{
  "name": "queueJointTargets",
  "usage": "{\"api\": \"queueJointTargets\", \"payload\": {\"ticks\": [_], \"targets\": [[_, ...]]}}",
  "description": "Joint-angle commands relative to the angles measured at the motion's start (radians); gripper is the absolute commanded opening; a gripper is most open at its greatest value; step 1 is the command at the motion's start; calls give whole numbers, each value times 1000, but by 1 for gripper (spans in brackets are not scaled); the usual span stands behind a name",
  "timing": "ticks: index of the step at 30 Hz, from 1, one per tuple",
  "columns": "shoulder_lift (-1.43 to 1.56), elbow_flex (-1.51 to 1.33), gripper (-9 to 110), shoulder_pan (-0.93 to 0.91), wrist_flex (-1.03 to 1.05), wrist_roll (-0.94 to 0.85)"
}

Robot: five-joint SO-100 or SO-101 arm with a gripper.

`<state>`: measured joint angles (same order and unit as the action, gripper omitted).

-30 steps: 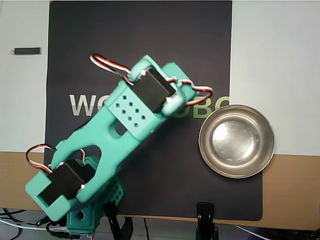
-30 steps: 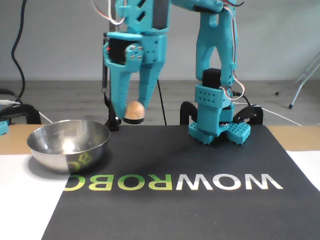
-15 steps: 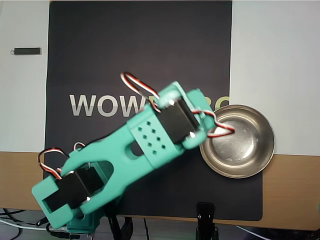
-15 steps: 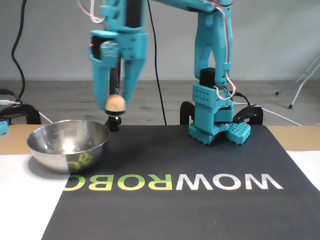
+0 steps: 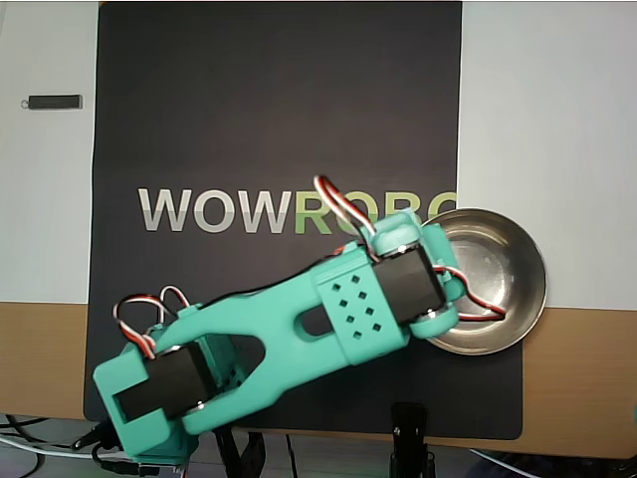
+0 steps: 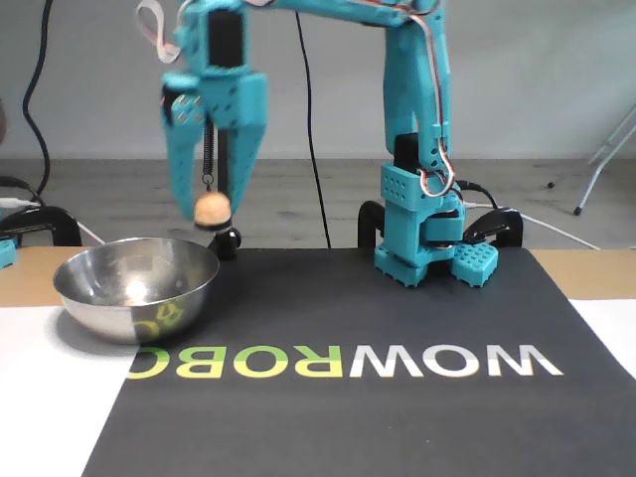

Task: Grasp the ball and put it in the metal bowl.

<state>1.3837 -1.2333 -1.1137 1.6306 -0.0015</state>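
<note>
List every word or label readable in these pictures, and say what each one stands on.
"WOWROBO": printed on the black mat; upside down in the fixed view, and its end is hidden by the arm in the overhead view.
Small dark stick on the white surface: no readable marking.
Nothing else readable.

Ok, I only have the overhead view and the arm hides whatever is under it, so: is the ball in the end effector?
Observer: Yes. In the fixed view the ball sits between the fingertips of the end effector.
Operator: Is it over the metal bowl?
Observer: Barely. In that view it hangs above the right-hand rim of the metal bowl, not above the middle.
Operator: Is it touching the rim?
Observer: No, there is a clear gap between ball and rim.
</note>
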Motion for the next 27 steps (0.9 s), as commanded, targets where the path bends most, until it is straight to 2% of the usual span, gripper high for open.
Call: {"api": "queueJointTargets", "payload": {"ticks": [1, 27], "targets": [[-8, 20, 34, -20, -46, -6], [-224, 310, 34, -120, -89, -2]]}}
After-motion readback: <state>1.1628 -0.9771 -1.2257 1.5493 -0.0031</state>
